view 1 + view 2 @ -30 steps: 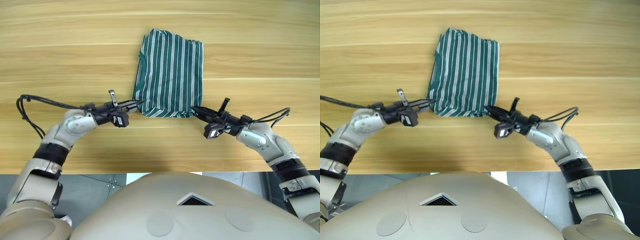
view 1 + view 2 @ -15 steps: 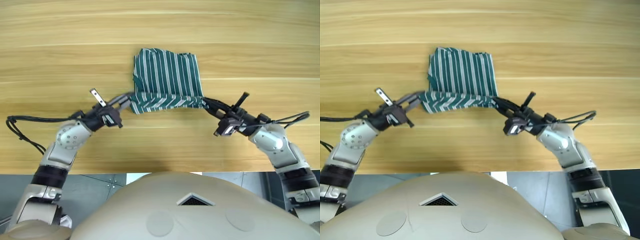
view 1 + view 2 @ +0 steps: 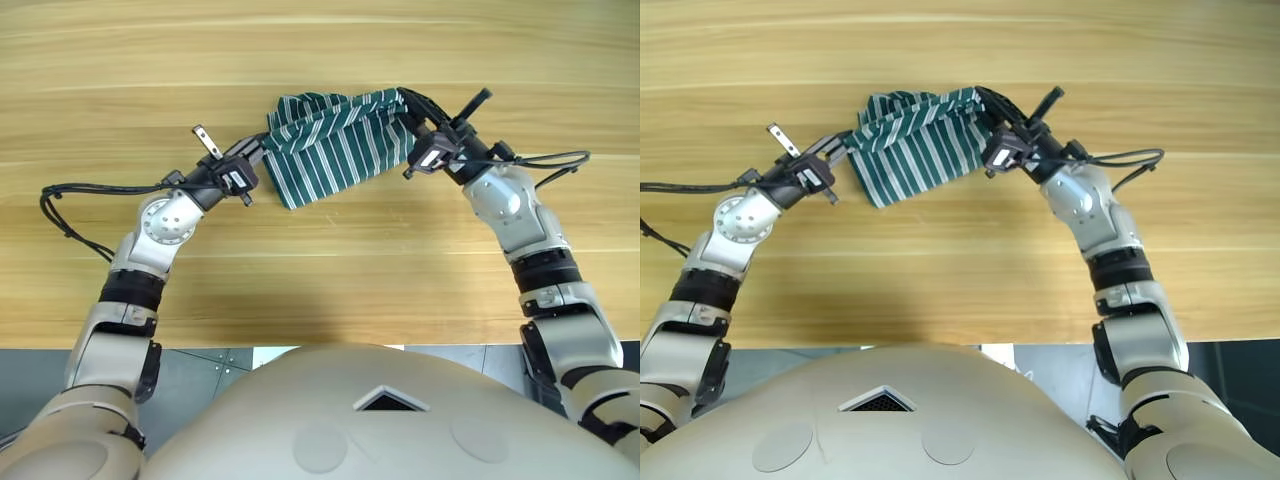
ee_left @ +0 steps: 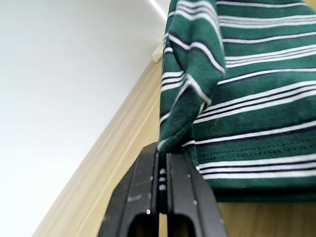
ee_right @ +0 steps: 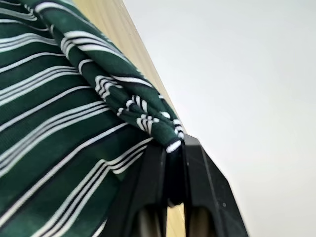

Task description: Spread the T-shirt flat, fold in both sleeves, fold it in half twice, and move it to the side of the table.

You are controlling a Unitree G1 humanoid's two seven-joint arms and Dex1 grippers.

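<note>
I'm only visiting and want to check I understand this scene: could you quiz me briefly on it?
1. How many grippers are shut on the T-shirt? A none, B one, C two.
2. True or false: the T-shirt lies spread flat on the table, untouched.
3. Fill in: the T-shirt is green with white ___.
Key: 1 C, the left gripper and right gripper; 2 false; 3 stripes.

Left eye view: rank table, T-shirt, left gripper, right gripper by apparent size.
1. table
2. T-shirt
3. left gripper and right gripper: they look about alike, so no ranking between them.
</note>
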